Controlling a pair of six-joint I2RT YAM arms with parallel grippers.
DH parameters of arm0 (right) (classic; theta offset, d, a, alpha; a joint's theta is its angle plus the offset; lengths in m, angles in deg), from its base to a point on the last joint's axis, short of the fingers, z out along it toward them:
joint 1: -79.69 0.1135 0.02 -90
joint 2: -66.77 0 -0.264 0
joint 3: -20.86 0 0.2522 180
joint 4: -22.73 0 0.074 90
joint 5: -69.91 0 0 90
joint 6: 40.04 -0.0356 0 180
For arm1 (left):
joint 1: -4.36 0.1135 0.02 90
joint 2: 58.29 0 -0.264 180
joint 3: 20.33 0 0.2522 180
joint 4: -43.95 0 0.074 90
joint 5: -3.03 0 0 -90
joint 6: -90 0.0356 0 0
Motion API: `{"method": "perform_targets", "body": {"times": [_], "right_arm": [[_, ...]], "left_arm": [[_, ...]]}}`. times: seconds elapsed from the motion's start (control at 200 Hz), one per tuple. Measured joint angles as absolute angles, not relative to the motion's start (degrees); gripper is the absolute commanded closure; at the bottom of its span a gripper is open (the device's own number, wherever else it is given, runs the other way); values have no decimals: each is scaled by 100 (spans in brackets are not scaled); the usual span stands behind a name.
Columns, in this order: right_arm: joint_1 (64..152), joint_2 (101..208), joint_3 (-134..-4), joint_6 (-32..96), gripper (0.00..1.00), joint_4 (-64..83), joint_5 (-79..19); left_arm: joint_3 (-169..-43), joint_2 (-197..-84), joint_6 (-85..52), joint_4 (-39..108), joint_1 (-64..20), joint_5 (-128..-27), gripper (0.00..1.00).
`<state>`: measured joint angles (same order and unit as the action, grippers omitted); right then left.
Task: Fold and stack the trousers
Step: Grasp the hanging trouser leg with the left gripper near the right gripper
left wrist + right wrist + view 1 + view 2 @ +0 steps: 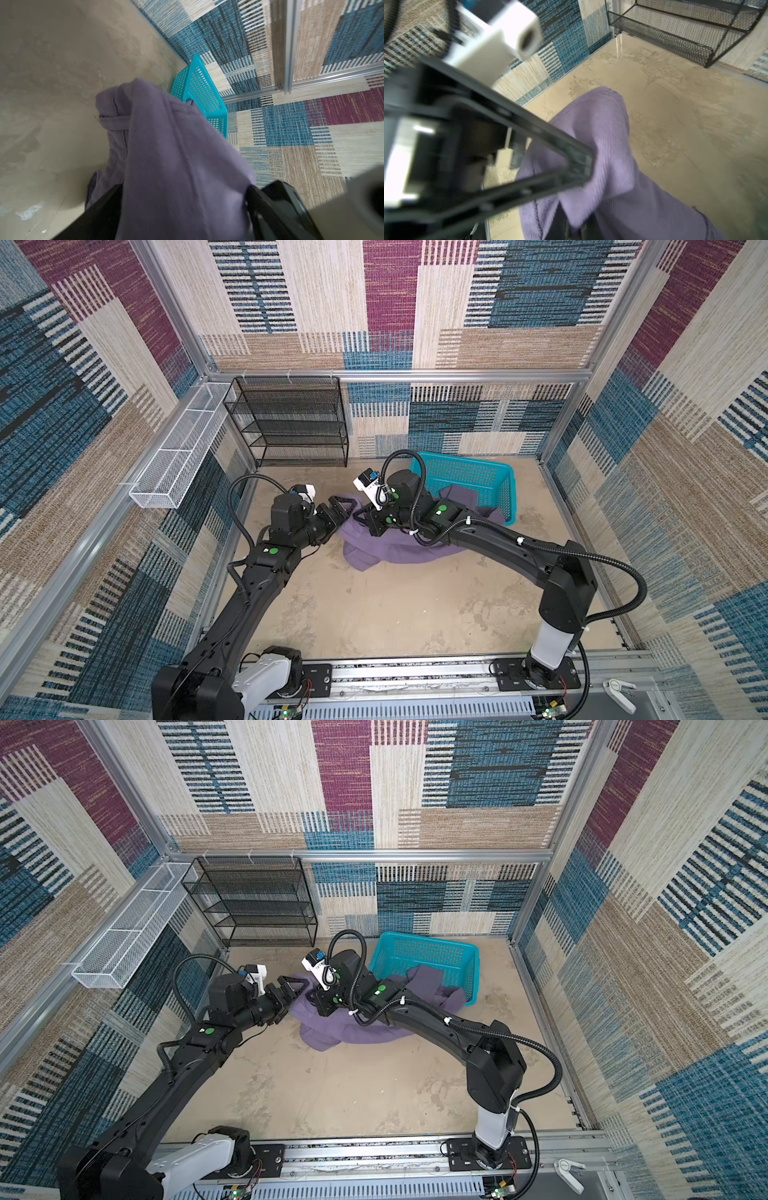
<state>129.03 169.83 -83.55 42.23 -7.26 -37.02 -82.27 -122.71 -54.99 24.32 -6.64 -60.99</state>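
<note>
**A:** Where are we seeing the trousers (pixel 386 549)?

**B:** They are lying in a crumpled purple heap just below the centre of both top views, on the tan floor (pixel 395 614). One part is draping over the near rim of the teal basket (pixel 465 460), which is sitting right of centre by the back wall.

**A:** How are the arms posing?

**B:** The left arm is reaching up from the lower left corner of the frame and pointing the left gripper (pixel 347 512) rightward at the heap's left edge. The right arm is rising from its base at the lower right and folding at a high elbow on the right. Its forearm is running leftward over the heap, so the right gripper (pixel 362 517) is facing the left one, just beside it.

**A:** What are the fingers doing?

**B:** In the left wrist view we are seeing the left fingers (pixel 276 199) standing apart, with a raised fold of cloth running between them. The right gripper is pinching together on the trousers. In the right wrist view we are seeing the cloth rising out of it and one left fingertip touching that fold.

**A:** Anything else?

**B:** A black mesh shelf (pixel 291 423) is standing at the back left, well apart from the heap.
</note>
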Motion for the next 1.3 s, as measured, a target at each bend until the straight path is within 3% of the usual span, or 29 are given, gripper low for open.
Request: {"method": "perform_targets", "body": {"times": [0.035, 0.23, 0.391, 0.541, 0.646, 0.781, 0.942, 1.097, 1.302], "right_arm": [[12934, 17012, -8357, 4212, 92, -776, -3702], [12982, 17213, -8499, 4129, 85, -940, -3542], [13008, 17016, -8281, 4013, 59, -650, -3485], [13034, 16432, -7931, 3946, 49, -556, -3068], [12982, 15667, -7583, 3913, 39, -680, -2255], [12518, 14688, -6917, 3513, 37, -1137, -1304], [11412, 13897, -5955, 2892, 31, -1703, -1051], [11126, 14133, -5859, 2807, 26, -1880, -1457], [10676, 15060, -6117, 2639, 28, -1618, -2528]], "left_arm": [[-8157, -12383, -5649, 2644, -651, -5931, 37], [-8216, -12872, -5979, 3346, -649, -5531, 100], [-8597, -12920, -5905, 3005, -629, -5614, 100], [-9242, -12916, -5597, 2450, -653, -5686, 100], [-9705, -12892, -5317, 2074, -596, -5867, 100], [-10214, -12833, -4963, 1519, -507, -6164, 100], [-10929, -12833, -4609, 970, -437, -6333, 100], [-11862, -13054, -4439, 706, -428, -6387, 100], [-12664, -13213, -4270, 415, -428, -6261, 100]]}}
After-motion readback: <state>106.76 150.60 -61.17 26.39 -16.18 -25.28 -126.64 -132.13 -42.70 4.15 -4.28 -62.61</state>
